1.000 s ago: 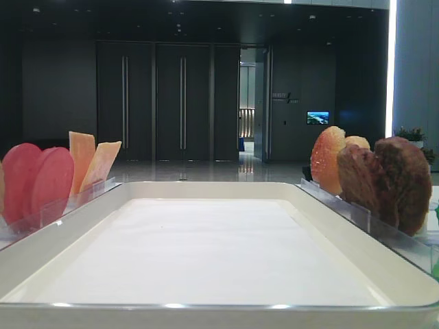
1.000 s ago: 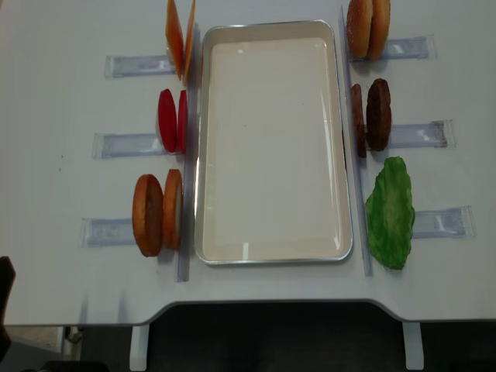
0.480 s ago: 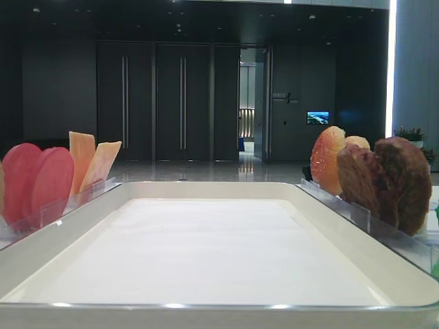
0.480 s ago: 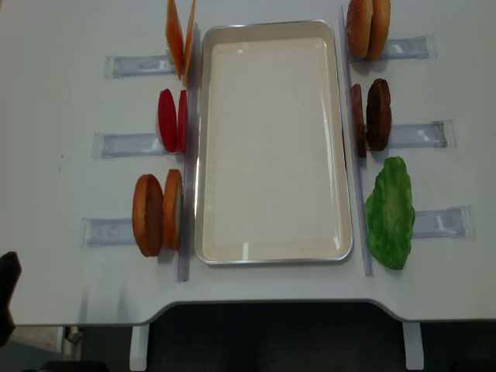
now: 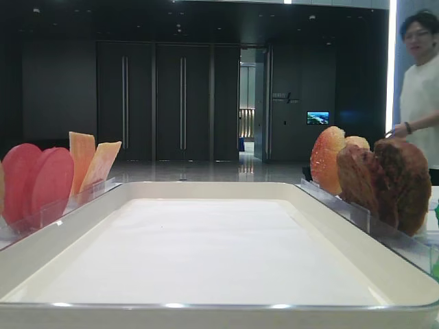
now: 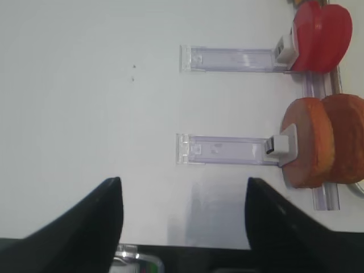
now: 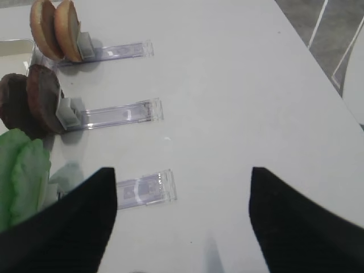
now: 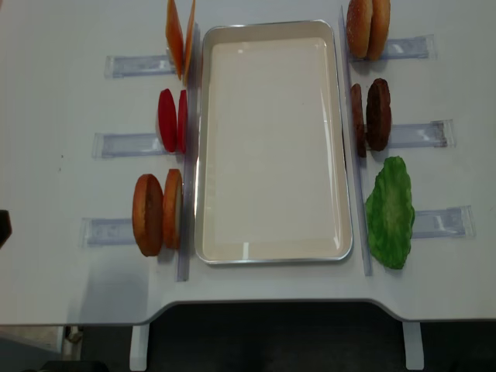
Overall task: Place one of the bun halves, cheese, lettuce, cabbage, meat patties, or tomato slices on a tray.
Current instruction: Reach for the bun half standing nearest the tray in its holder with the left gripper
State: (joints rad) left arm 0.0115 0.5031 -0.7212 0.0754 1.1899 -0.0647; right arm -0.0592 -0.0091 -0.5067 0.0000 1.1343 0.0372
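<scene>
- The tray [image 8: 271,248] lies in the middle of the white table [image 8: 62,93] and its floor is bare, so no piece is placed yet; the food stands on edge in clear holders along both long sides of it
- On the left side, from near to far, are the bun halves [image 8: 155,215], the tomato slices [image 8: 171,120] and the cheese [image 8: 180,37]; on the right side are a second bun pair [image 8: 367,29], the meat patties [image 8: 370,115] and the lettuce [image 8: 390,213], which stands on edge just beside the tray rim
- The left gripper [image 6: 182,222] shows in its wrist view with both dark fingers spread wide and nothing between them; it hovers over bare table, near the table's front edge, and the near bun pair [image 6: 321,142] and the red slices [image 6: 321,37] are off to the tray side of it
- The right gripper [image 7: 182,222] is also spread wide and holds nothing; it hangs over the table beside the lettuce's clear holder [image 7: 145,190], with the lettuce and patties toward the tray
- I judge that the step is the first approach to one piece; the near bun half on the left seems the easiest choice for the left gripper
- To do it well, the fingers should come over the outer bun disc only, one on each flat face, and not catch its neighbour which stands close against it; then lift straight up out of the holder before moving sideways over the tray rim
- The disc is better lowered flat on the tray floor, well inside the sloping rim, so it does not roll
</scene>
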